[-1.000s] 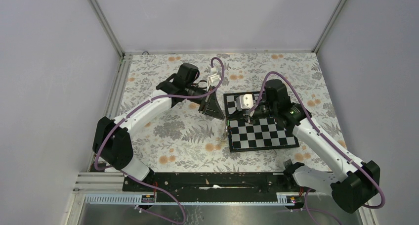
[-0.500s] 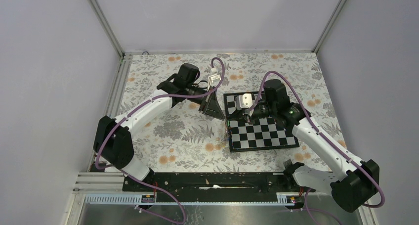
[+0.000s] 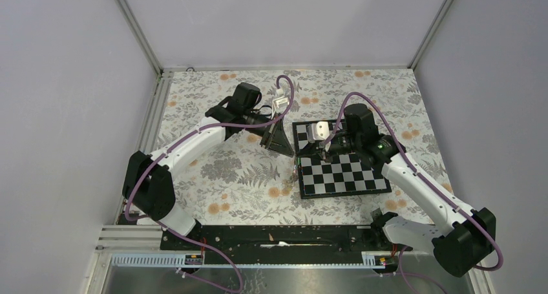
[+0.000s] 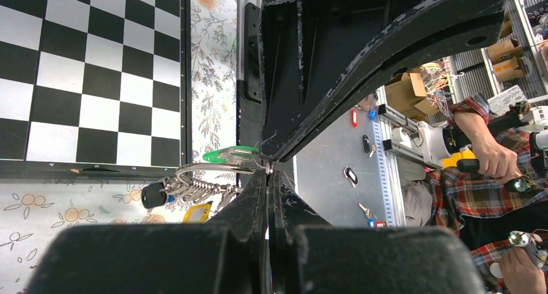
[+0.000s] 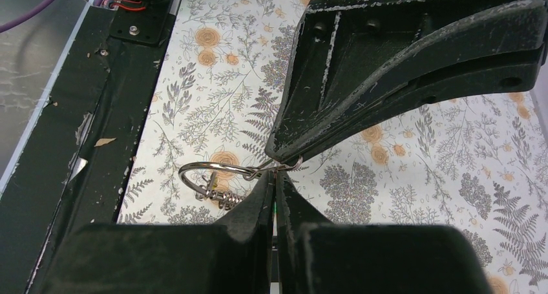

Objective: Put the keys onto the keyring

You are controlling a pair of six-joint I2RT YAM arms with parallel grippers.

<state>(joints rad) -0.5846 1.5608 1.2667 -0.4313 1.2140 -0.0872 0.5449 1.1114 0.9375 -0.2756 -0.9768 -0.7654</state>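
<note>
Barely any change since a second ago: the right claw point(image 5: 276, 172) keeps its place by the left claw point(image 4: 268, 171), with nothing else displaced. Meets its partner almost tip to tip, lifted off the floral surface point(image 5: 213, 68) beside the edge of the chessboard point(image 4: 84, 68).

Right claw: pressed together, pinching the wire of the keyring point(image 4: 205, 170), with the loop jutting out just beyond the tips. Left claw: pressed together too, right where the ring and the blade of the green key point(image 4: 227, 155) come together; cannot tell which of the two sits between the fingers.

Looks partway through, as a judgement. Shows the green key lying along the ring just past the left claw's tips, touching or nearly so, but not plainly threaded. Shows the black key point(image 4: 154, 194) dangling with the bunch farther out from those tips, beside a yellow tag point(image 4: 197, 211); cannot tell whether on the wire. Leaves the working of the green key round the coil, and perhaps the black one.

Keyring: thin, silvery, flattened to an oval from this angle, carrying a small tangled cluster.
</note>
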